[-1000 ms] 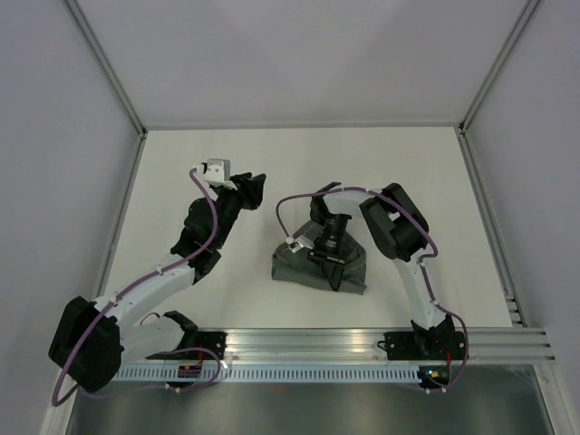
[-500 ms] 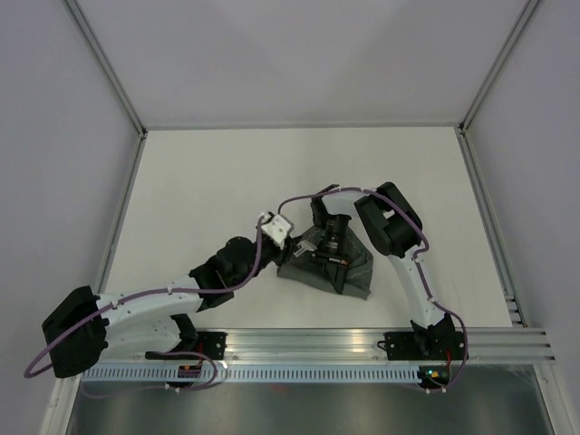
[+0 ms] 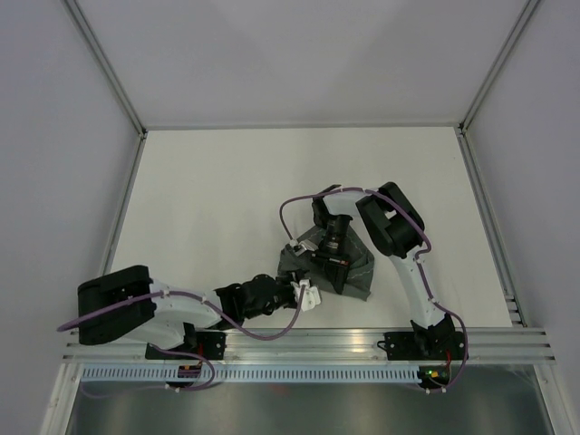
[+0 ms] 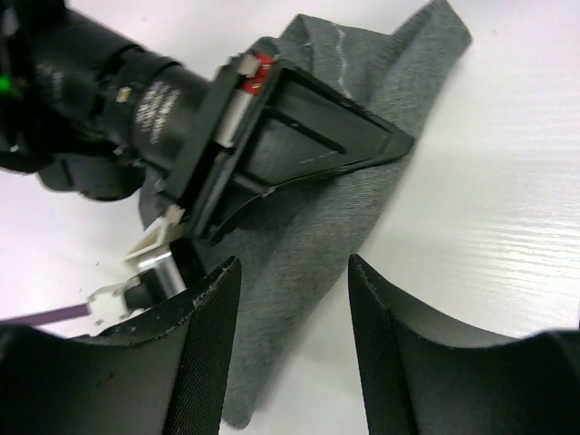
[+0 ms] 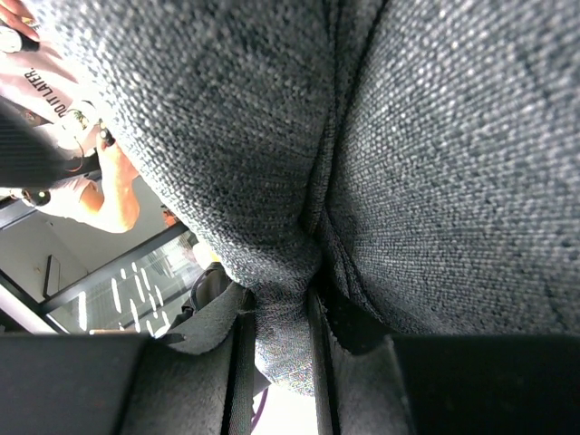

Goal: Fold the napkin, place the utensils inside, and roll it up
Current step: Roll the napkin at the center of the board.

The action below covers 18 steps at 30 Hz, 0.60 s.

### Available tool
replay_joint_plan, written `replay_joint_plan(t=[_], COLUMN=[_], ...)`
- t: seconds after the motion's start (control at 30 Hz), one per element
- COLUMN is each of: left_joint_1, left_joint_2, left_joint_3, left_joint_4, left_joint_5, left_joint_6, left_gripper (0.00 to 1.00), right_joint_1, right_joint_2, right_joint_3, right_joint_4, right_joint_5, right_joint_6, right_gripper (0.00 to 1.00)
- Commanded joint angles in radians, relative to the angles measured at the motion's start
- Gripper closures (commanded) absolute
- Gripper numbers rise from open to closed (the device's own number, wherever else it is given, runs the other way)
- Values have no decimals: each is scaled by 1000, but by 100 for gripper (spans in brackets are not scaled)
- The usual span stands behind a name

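Left pincer [image 3: 306,292] has swung down to the napkin's [image 3: 361,276] near edge on the bench [image 3: 227,181]; its wrist view shows it released, empty. The right wrist view shows the right pincer [image 5: 281,353] clenching a napkin fold.

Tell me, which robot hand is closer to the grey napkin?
Right. The right gripper pinches a fold of the napkin between its fingers; the left gripper hangs open at its near-left edge, gripping nothing.

White table [image 3: 227,181], aluminium rail [image 3: 317,343]
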Motion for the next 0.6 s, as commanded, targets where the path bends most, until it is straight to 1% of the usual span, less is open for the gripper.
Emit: replay_joint_plan(t=[0.0, 0.03, 0.17, 0.37, 0.47, 0.57], left_joint_1=[-34, -40, -50, -50, -50, -50], left_joint_2=[124, 150, 253, 363, 399, 411], left_joint_3=[-7, -5, 16, 45, 64, 90], left_joint_4=[194, 249, 321, 435, 447, 397], left_joint_5=[17, 18, 35, 28, 34, 54], left_joint_6=[122, 133, 177, 228, 246, 259], left_gripper=[43, 43, 43, 38, 37, 39], right_joint_1=[-13, -13, -13, -19, -22, -27], right_joint_2=[71, 71, 68, 68, 66, 66], right_joint_3=[-16, -15, -22, -29, -34, -38], right_joint_4=[400, 400, 402, 402, 403, 405], right_joint_5=[255, 254, 254, 260, 261, 263], right_joint_6=[1, 1, 1, -2, -4, -5], right_gripper=[99, 99, 100, 99, 100, 99])
